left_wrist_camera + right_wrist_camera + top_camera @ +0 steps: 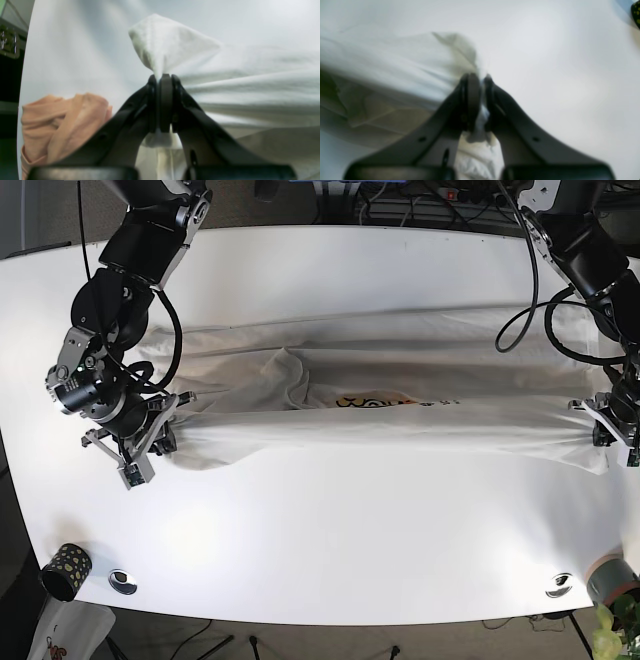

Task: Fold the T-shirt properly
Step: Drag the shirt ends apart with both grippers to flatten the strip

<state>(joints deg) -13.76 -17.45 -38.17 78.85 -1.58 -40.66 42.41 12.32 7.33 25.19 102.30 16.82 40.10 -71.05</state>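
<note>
The white cotton T-shirt (390, 405) lies stretched lengthwise across the white counter (330, 550). The right gripper (165, 423) pinches one end of it, the left gripper (603, 420) the opposite end, both clamped on fabric.

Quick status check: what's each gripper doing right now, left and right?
Left gripper: closed, pinching a bunched corner of the white T-shirt.
Right gripper: closed, pinching the T-shirt's opposite edge, cloth pulled taut between the arms.
</note>
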